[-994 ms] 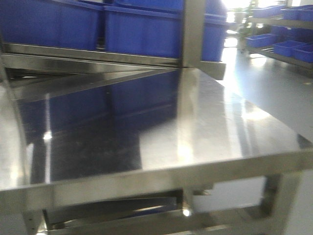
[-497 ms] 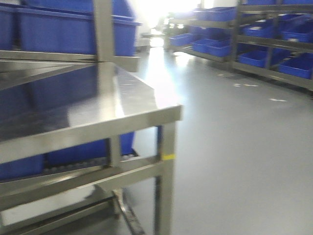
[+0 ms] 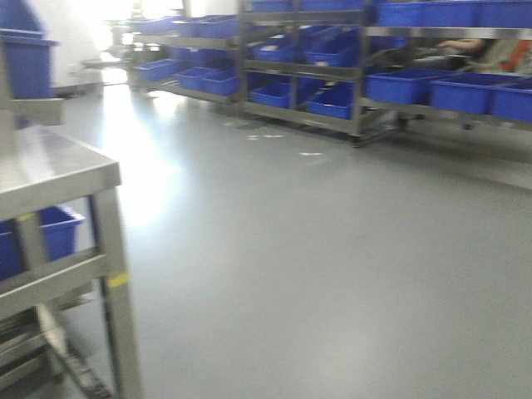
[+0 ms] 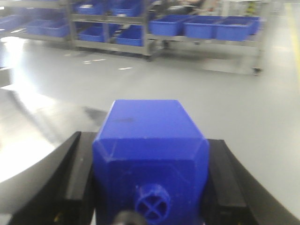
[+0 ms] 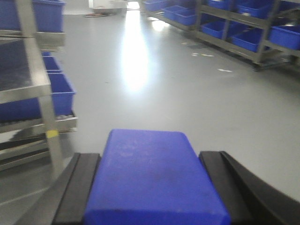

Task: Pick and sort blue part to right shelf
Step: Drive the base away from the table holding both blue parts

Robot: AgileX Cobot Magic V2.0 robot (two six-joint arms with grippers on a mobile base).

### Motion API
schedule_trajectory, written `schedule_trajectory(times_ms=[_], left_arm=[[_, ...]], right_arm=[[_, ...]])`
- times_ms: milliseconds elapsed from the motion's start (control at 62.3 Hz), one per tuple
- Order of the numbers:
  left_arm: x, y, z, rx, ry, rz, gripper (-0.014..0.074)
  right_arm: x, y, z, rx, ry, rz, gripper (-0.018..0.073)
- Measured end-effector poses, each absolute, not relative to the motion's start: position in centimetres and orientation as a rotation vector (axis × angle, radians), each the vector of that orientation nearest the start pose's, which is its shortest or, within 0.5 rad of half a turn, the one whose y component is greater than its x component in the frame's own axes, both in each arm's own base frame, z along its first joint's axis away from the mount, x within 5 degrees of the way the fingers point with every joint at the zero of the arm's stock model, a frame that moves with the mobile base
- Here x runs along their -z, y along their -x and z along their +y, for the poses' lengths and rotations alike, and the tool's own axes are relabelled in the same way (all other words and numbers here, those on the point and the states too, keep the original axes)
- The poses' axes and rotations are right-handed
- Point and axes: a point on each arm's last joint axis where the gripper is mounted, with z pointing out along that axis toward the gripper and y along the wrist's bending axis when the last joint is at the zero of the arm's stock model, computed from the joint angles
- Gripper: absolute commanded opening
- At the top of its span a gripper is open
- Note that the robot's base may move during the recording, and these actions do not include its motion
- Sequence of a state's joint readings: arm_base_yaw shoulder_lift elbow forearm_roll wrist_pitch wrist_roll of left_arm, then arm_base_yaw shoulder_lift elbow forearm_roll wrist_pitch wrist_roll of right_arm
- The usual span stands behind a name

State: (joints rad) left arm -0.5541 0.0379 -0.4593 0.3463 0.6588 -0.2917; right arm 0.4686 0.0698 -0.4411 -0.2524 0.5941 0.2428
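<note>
My left gripper [image 4: 150, 157] is shut on a blue part [image 4: 147, 133], a faceted block with a round cross-marked peg facing the camera; black fingers [image 4: 77, 161] press both its sides. My right gripper [image 5: 151, 176] is shut on a second blue part [image 5: 150, 161], a smooth rounded block filling the gap between its jaws. Steel-framed racks with open blue bins [image 3: 357, 79] stand across the grey floor, likely the right shelf; they also show in the left wrist view [image 4: 150, 28] and the right wrist view [image 5: 255, 33]. Neither gripper shows in the front view.
A steel table [image 3: 50, 179] with yellow-marked legs stands at the left edge, with a blue bin [image 3: 58, 229] on its lower level; it also shows in the right wrist view [image 5: 28, 86]. Grey floor [image 3: 316, 249] lies between it and the racks.
The front view has swung to the right. The steel table slid from filling the frame to the left edge, and the far racks with blue bins came into view.
</note>
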Motion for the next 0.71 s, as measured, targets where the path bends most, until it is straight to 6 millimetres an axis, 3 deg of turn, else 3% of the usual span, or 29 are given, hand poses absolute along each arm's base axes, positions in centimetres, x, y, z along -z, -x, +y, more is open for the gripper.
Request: schedule_trajectory(times_ms=[706], left_arm=[[-30.28, -2.35, 0.77, 0.249, -0.299, 1.669, 0.0312]], right_arm=[[-30.10, -2.85, 0.02, -0.257, 0.264, 1.676, 0.0278]])
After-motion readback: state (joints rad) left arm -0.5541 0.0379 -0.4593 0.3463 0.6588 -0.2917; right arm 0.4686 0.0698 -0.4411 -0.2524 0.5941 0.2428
